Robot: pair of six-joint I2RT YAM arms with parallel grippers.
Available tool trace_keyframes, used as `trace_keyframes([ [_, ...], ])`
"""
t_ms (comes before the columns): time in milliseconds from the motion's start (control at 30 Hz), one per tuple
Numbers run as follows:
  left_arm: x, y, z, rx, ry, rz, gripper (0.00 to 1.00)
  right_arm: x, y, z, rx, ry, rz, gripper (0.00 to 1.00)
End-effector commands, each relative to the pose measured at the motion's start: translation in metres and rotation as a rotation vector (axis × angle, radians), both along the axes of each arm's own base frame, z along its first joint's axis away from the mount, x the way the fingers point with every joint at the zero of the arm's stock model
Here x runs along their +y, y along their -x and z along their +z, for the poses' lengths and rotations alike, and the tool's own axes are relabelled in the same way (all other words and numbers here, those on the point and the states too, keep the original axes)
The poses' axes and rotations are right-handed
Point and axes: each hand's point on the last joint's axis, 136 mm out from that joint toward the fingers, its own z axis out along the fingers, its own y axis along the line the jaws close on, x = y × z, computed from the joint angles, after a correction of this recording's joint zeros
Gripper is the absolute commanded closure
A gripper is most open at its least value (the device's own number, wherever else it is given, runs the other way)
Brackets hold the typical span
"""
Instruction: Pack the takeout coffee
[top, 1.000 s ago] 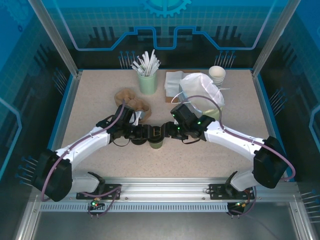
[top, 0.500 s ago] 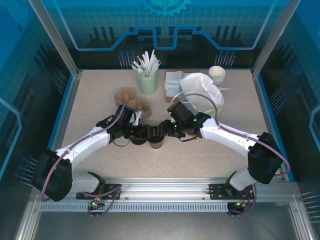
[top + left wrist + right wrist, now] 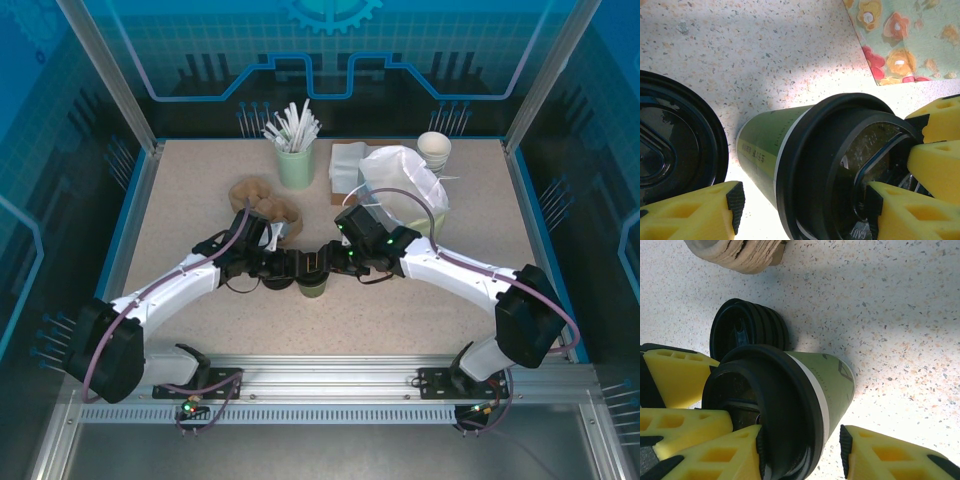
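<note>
TOP: takeout coffee (image 3: 313, 288) upright at frame centre on worktop (image 3: 180, 200), my left gripper (image 3: 292, 266) and right gripper (image 3: 330, 262) both at it | LEFT WRIST: left jaws part-open astride the coffee, gap beside its green wall | RIGHT WRIST: right jaws part-open round black lid (image 3: 790, 390), not clamped | DO: centre the grip, squeeze gently, keep it upright

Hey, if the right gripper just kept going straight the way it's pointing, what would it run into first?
Most likely the takeout coffee: its lidded top sits between the right gripper's fingers. A stack of black lids stands just beyond, a little to one side, though depth is hard to judge.
</note>
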Motion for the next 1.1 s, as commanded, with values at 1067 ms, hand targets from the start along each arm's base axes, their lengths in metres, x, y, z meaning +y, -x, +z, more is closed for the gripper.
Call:
trace_keyframes([
  [1067, 0.011, 0.023, -0.024, 0.081, 0.047, 0.019, 0.37, -0.028, 0.016, -0.035, 0.044, 0.105, -0.036, 0.69],
])
